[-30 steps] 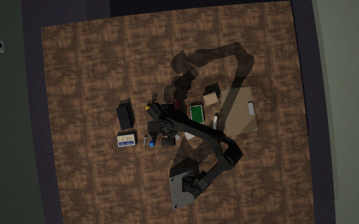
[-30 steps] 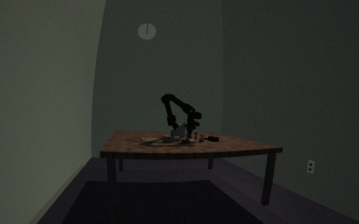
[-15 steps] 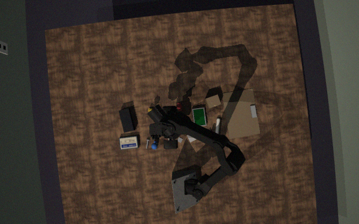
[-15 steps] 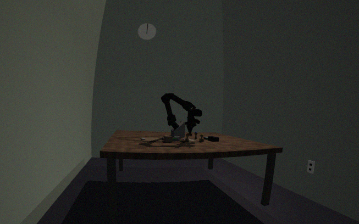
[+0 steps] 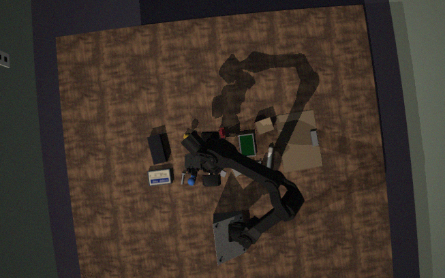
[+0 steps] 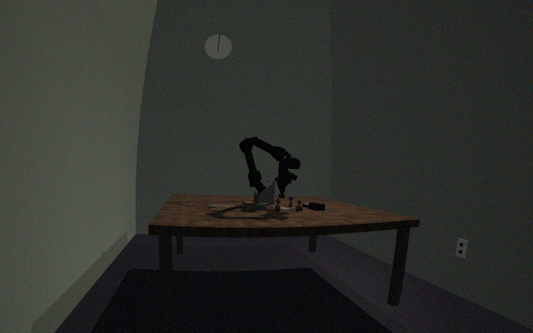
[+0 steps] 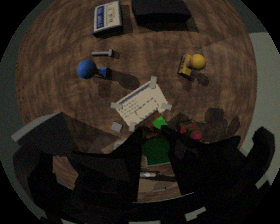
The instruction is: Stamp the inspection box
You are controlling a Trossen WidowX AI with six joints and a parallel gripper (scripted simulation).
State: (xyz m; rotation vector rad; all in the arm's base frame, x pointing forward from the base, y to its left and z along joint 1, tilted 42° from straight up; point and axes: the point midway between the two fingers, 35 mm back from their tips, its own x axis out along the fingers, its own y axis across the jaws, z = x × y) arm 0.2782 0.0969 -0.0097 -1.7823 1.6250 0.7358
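Observation:
My gripper (image 7: 151,129) (image 6: 282,193) is shut on a stamp with a bright green tab (image 7: 160,121). It holds the stamp in the air above the bench; in the wrist view the stamp overlaps the lower edge of the card. The white card (image 7: 136,107) is taped at its corners, and its dashed inspection box lies on the side nearest the stamp. I cannot make out a print; part of the box may be hidden. The arm hides the card in the top view. The green ink pad (image 5: 247,144) (image 7: 157,154) lies beyond the fingers in the wrist view. The stamp's face is hidden.
A blue stamp (image 5: 191,180) (image 7: 86,69), a yellow stamp (image 5: 185,137) (image 7: 197,61) and a red stamp (image 5: 221,132) (image 7: 196,134) stand around the card. A black box (image 5: 157,148), a labelled box (image 5: 159,177), a tan block (image 5: 264,126), a white marker (image 5: 270,159) and a clipboard (image 5: 301,157) lie farther out.

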